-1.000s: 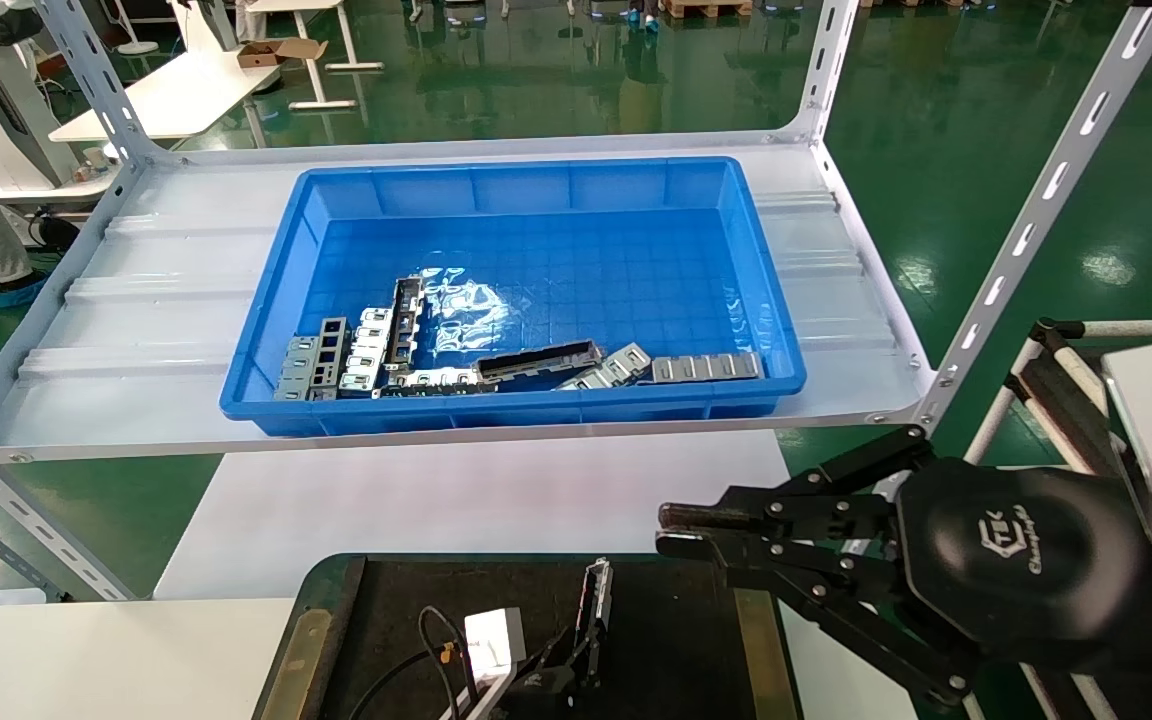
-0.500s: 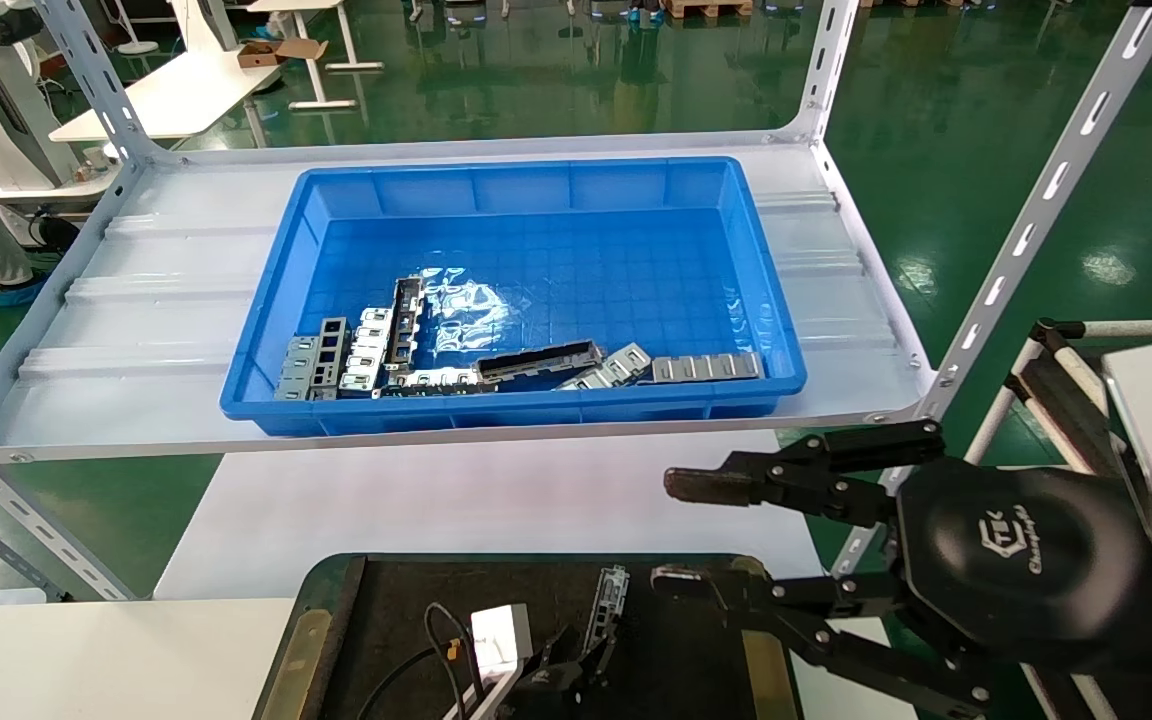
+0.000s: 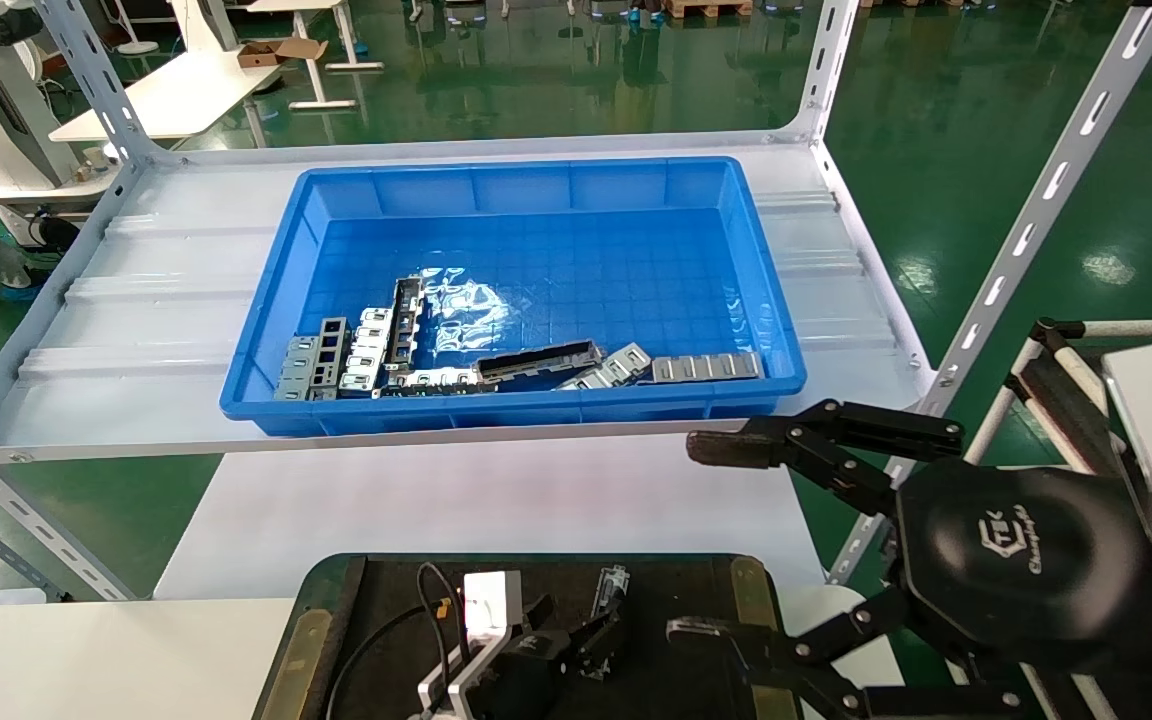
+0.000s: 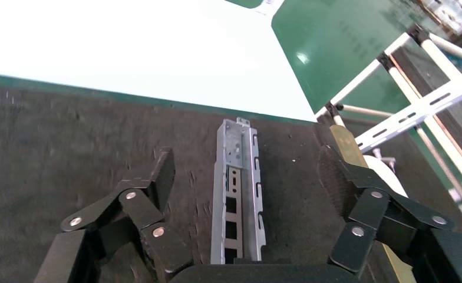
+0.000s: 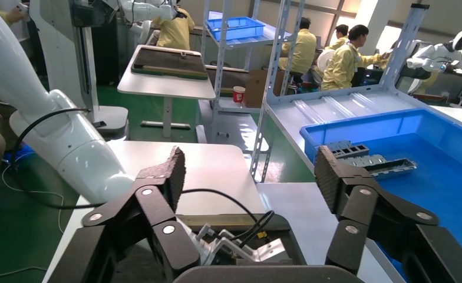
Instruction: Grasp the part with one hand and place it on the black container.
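The part [image 3: 612, 586], a narrow silver-grey channel, lies flat on the black container [image 3: 386, 610] at the near edge. In the left wrist view the part [image 4: 238, 194] rests on the container's matte surface [image 4: 69, 130] between my left gripper's [image 4: 246, 177] fingers, touched by neither. My left gripper [image 3: 576, 628] is open and sits low over the container just behind the part. My right gripper [image 3: 721, 540] hovers to the right of the container, wide open and empty; the right wrist view shows its spread fingers [image 5: 171, 171].
A deep blue bin [image 3: 536, 190] holding several more metal parts [image 3: 536, 362] stands on the white shelf [image 3: 136, 330] ahead. A slanted shelf upright [image 3: 1036, 210] stands at the right. A white table [image 3: 496, 495] lies between the shelf and the container.
My left gripper let go of the part, which went from standing on edge to lying on the container, and drew back. My right gripper went from shut to wide open.
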Tool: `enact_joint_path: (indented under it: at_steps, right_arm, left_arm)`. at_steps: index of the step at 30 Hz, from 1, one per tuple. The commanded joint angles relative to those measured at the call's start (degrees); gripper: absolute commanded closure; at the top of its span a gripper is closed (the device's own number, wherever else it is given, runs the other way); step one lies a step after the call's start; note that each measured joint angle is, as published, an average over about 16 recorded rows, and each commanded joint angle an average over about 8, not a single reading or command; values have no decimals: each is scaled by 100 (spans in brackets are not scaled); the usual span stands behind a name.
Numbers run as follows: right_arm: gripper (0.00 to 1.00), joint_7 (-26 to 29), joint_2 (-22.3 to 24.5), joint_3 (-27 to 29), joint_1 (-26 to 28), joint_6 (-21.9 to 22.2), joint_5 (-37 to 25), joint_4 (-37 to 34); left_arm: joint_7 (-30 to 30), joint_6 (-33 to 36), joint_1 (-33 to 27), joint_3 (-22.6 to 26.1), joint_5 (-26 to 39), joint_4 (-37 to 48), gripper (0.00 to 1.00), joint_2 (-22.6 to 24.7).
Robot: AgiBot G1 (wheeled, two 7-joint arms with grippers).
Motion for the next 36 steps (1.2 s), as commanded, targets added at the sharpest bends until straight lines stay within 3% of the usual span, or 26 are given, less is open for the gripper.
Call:
enact_joint_path:
  at_steps: [1, 19, 28, 36]
  right_arm:
    - [0, 0, 0, 0, 0, 0, 0, 0]
    - [0, -1, 1, -2, 1, 1, 2, 0]
    - [0, -2, 1, -3, 1, 1, 2, 0]
    - [0, -2, 2, -4, 1, 2, 3, 0]
  left_arm:
    - [-29, 150, -52, -23, 93, 6, 0, -84]
    - [179, 2033, -168, -732, 466, -1038, 0, -1299]
    - [1041, 3040, 95, -1479, 285, -1481, 0, -1895]
    - [2271, 4350, 412, -2448, -446, -1466, 0, -2274]
